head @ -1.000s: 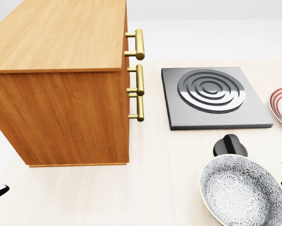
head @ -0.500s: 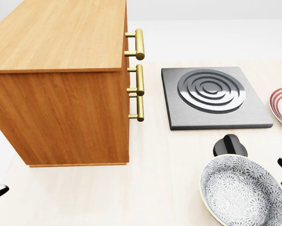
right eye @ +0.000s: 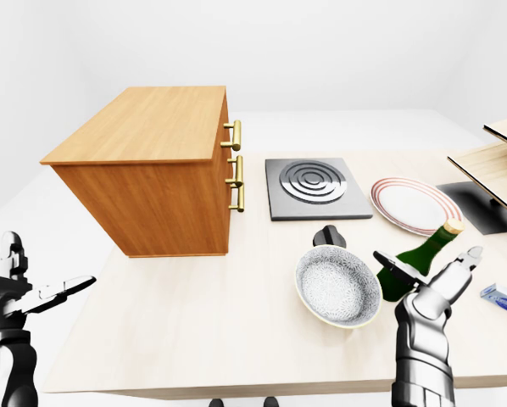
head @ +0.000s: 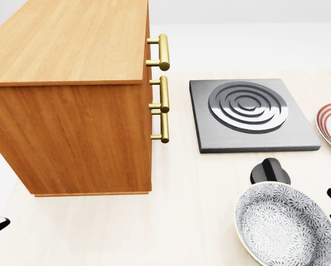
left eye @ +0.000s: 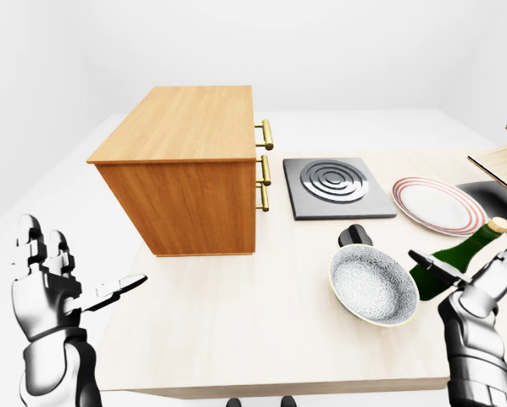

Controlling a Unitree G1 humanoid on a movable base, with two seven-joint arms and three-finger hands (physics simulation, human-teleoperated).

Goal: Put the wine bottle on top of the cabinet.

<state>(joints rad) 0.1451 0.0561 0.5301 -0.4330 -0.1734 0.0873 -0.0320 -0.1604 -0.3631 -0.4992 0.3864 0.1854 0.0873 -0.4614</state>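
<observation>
The green wine bottle (left eye: 454, 255) with a gold cap rests at the right of the table, its neck pointing up and right in the left-eye view. My right hand (left eye: 467, 270) is open. Its thumb is against the bottle's near side and its fingers (left eye: 505, 262) are spread on the near, right side, not closed round it. The wooden cabinet (left eye: 188, 119) with three brass handles stands at the table's left and its top is bare. My left hand (left eye: 77, 291) is open and empty, low at the left, off the table's edge.
A patterned bowl (left eye: 374, 284) lies just left of the bottle. A black knob (left eye: 355, 235) and a grey hob plate (left eye: 328, 185) lie above the bowl, and a red-rimmed plate (left eye: 436, 203) is to the right. Wooden shelves (left eye: 501, 159) stand at the right edge. A blue item (right eye: 504, 295) lies near my right hand.
In the head view my right hand's fingertip at the right edge shifts slightly beside the bottle. The cabinet, the bowl and the camera have not moved.
</observation>
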